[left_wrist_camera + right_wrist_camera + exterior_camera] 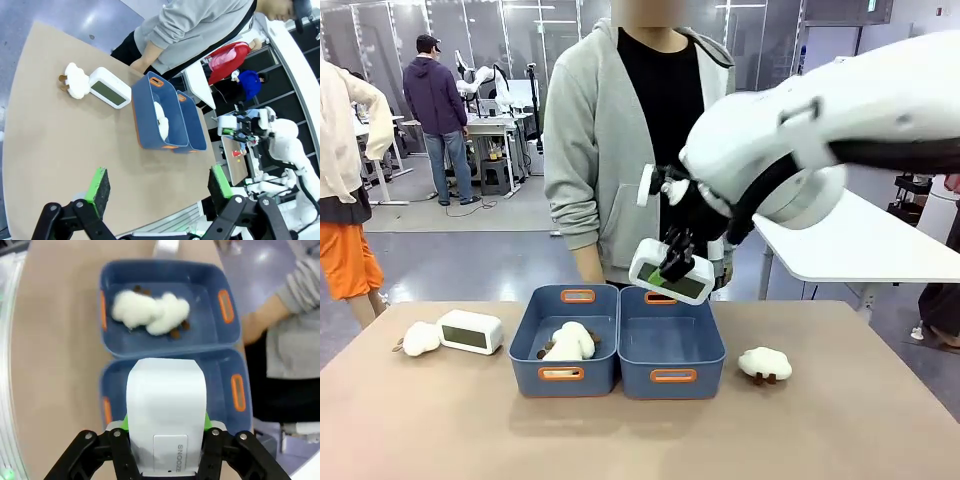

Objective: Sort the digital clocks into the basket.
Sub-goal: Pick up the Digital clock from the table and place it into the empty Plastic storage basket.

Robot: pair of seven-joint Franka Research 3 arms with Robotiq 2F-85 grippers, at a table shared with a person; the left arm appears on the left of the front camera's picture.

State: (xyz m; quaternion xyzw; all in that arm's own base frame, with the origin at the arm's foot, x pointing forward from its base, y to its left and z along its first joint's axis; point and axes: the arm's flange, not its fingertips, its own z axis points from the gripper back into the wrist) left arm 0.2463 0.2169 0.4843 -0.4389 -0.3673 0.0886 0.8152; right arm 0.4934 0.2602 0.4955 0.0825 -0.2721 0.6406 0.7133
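Observation:
My right gripper (674, 266) is shut on a white digital clock (671, 272), holding it tilted above the far end of the right blue basket (671, 347). From the right wrist the clock (166, 410) hangs over that basket (222, 371), which has nothing in it. A second digital clock (470, 331) lies on the table at the left, beside a plush sheep (419, 339). Its display shows in the left wrist view (110, 92). My left gripper (160, 186) is open, high above the near table edge, holding nothing.
The left blue basket (563, 345) holds plush sheep (568, 343). Another sheep (765, 363) lies right of the baskets. A person in a grey hoodie (595, 150) stands at the far side, hands near the baskets' far ends. Bare tabletop (620, 440) lies in front.

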